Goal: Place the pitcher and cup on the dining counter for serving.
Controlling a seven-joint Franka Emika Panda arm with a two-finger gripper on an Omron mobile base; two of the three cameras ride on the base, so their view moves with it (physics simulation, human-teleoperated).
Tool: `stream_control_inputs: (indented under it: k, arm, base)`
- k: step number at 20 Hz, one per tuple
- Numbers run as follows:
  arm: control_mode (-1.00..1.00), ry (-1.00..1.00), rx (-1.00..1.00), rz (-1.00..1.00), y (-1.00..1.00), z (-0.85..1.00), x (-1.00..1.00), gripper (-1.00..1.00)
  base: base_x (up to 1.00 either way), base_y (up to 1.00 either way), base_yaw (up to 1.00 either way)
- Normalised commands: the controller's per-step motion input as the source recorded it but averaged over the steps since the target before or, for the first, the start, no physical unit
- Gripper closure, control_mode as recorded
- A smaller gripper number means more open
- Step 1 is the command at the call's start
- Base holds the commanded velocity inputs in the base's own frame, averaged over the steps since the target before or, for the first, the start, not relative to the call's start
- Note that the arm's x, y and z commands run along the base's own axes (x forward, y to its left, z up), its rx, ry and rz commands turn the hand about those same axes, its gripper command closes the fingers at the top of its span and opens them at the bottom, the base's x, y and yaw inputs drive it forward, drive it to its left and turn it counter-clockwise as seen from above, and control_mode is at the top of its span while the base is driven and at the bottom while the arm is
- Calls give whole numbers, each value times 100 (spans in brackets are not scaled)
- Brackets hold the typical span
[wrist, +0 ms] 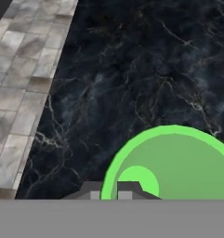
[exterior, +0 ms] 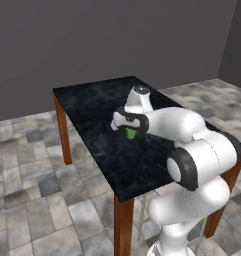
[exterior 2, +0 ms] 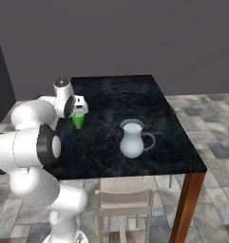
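Note:
The small green cup (exterior: 130, 132) (exterior 2: 78, 120) hangs upright under my gripper (exterior: 130, 127) (exterior 2: 78, 113), which is shut on its rim. In the hand view the cup (wrist: 178, 167) is seen from above, with my gripper (wrist: 108, 191) pinching its left wall. It is low over the left part of the black marbled dining counter (exterior: 87, 105) (exterior 2: 120, 95) (wrist: 132, 69); whether it touches the top I cannot tell. The pale translucent pitcher (exterior 2: 132, 139) stands upright on the counter to the cup's right, nearer the front edge, its handle pointing right.
A wooden chair (exterior 2: 123, 201) is tucked under the counter's near edge. Grey tiled floor (exterior: 27, 165) surrounds the counter, and a plain grey wall stands behind it. The counter's left edge (wrist: 48, 102) lies close to the cup.

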Motion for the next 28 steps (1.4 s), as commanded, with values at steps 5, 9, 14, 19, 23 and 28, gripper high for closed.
stream_control_inputs:
  k: [5, 9, 14, 19, 23, 28]
  arm:
    - [-100, 4, 0, 0, 0, -70, 26, 100]
    - [-100, 4, 0, 0, 0, -58, 16, 100]
    - [-100, 2, 0, 0, 0, -50, 3, 100]
    - [-100, 0, -1, 0, 0, -40, 0, 100]
    - [-100, 0, 0, 0, 0, -24, 0, -100]
    - [-100, 0, 0, 0, 6, -1, 0, -100]
  base:
    - [0, 0, 0]
    - [0, 0, 0]
    - [0, 0, 0]
    - [0, 0, 0]
    - [0, 0, 0]
    - [0, 0, 0]
